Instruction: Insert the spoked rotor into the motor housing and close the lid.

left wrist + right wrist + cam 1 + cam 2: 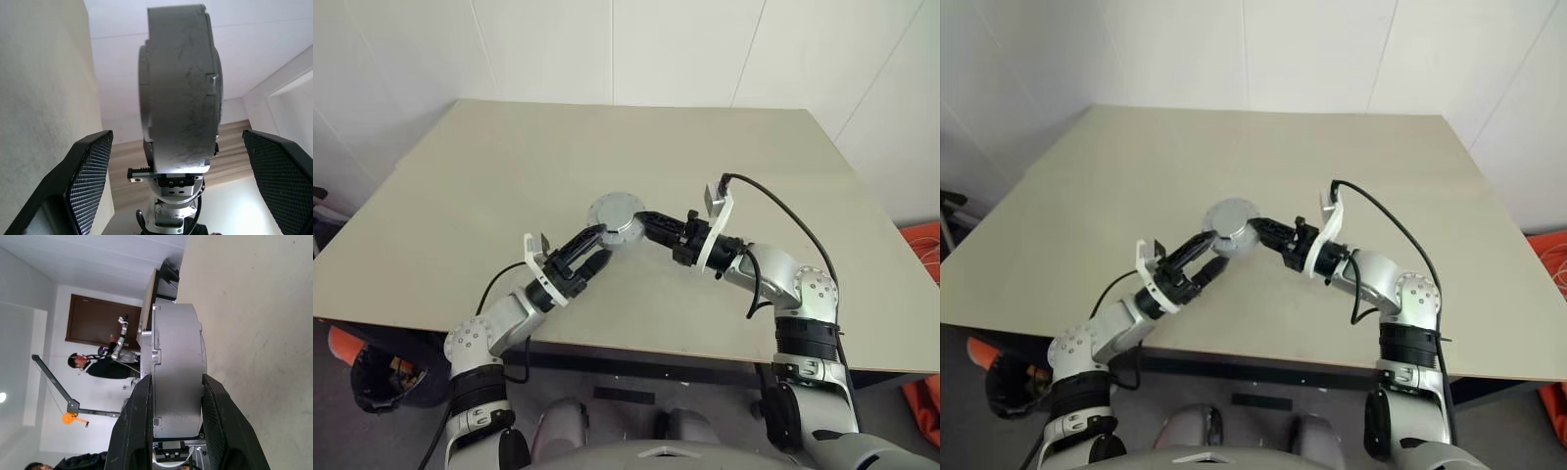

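Note:
A thick silvery-grey round drum (pixel 616 215) hangs above the middle of the beige table (pixel 489 196). Its flat top face is the lid (pixel 1231 217). My right gripper (pixel 628 226) is shut on the drum's rim from the right, and its fingers (pixel 138 423) press both flat faces. My left gripper (pixel 599 245) stands open just left of the drum. In the left wrist view the drum (pixel 178 93) sits between the wide-apart pads (pixel 90 171) with a gap on each side. The motor housing's windings and the spoked rotor are hidden.
The table's front edge (pixel 636 357) runs just below both arms. White walls stand behind it. Orange things lie on the floor at the right (pixel 925 245) and lower left (pixel 342 343). A person (pixel 93 364) shows far off before a brown door.

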You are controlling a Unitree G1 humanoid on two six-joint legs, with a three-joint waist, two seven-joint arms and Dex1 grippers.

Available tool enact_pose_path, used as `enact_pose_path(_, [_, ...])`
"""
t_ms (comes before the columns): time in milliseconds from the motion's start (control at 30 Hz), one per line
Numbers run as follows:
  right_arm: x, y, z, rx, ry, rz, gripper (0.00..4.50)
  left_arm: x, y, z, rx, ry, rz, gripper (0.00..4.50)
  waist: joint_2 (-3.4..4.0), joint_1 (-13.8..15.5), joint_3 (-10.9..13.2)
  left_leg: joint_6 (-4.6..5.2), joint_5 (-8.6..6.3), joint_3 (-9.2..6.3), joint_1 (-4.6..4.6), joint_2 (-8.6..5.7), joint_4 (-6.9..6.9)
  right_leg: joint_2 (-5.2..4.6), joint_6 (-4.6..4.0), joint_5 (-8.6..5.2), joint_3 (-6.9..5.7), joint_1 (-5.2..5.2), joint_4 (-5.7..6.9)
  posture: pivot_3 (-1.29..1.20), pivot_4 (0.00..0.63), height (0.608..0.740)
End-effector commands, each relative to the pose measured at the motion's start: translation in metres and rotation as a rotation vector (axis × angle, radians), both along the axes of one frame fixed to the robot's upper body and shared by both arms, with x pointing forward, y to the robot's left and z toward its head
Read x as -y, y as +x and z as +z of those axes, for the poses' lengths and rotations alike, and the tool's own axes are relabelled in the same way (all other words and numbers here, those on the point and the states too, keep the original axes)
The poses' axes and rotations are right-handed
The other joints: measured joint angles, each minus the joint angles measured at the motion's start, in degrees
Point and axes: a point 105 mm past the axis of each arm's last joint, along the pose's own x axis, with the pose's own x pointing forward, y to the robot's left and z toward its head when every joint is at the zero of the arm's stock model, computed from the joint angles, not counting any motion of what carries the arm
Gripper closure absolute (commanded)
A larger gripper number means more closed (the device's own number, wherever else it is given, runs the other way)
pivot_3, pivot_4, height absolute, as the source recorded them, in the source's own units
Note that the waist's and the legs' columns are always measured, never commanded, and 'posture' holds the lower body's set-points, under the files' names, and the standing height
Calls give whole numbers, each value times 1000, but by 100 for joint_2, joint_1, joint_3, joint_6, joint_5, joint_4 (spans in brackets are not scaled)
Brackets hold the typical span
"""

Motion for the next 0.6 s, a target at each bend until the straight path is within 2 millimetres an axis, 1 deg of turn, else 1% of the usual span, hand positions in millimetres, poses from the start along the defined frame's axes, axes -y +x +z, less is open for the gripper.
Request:
enact_pose_path(33, [-1, -4, 30, 91, 75, 17, 3357, -3, 1, 12, 41, -37, 1, 0, 0, 1, 0, 0, 0, -1, -2, 0, 4, 0, 3, 1, 0, 0, 0, 0, 0, 740])
enact_pose_path(267, [-9, -15, 26, 78, 74, 61, 3357, -1, 18, 7, 3, -51, 54, 0, -2, 4, 0, 0, 0, -6, -2, -1, 12, 0, 15, 6, 0, 7, -1, 0, 0, 740])
enact_pose_path(333, [-12, -17, 26, 83, 79, 69, 3357, 1, 21, 2, -22, -37, 55, 0, -2, 2, 0, 0, 0, -6, -2, -2, 14, 0, 17, 8, 1, 8, -1, 0, 0, 740])
enact_pose_path(567, [-20, -24, 27, 94, 88, 90, 3357, 9, 19, -5, -50, -18, 1, 0, -6, 3, -1, 0, 0, -13, -7, -4, 15, 0, 20, 9, -1, 7, -2, 0, 0, 740])
enact_pose_path(600, [-20, -24, 27, 94, 88, 89, 3357, 9, 18, -6, -53, -15, 0, 293, -6, 3, -1, 0, 0, -13, -7, -4, 15, 0, 20, 9, -1, 7, -1, 0, 0, 740])
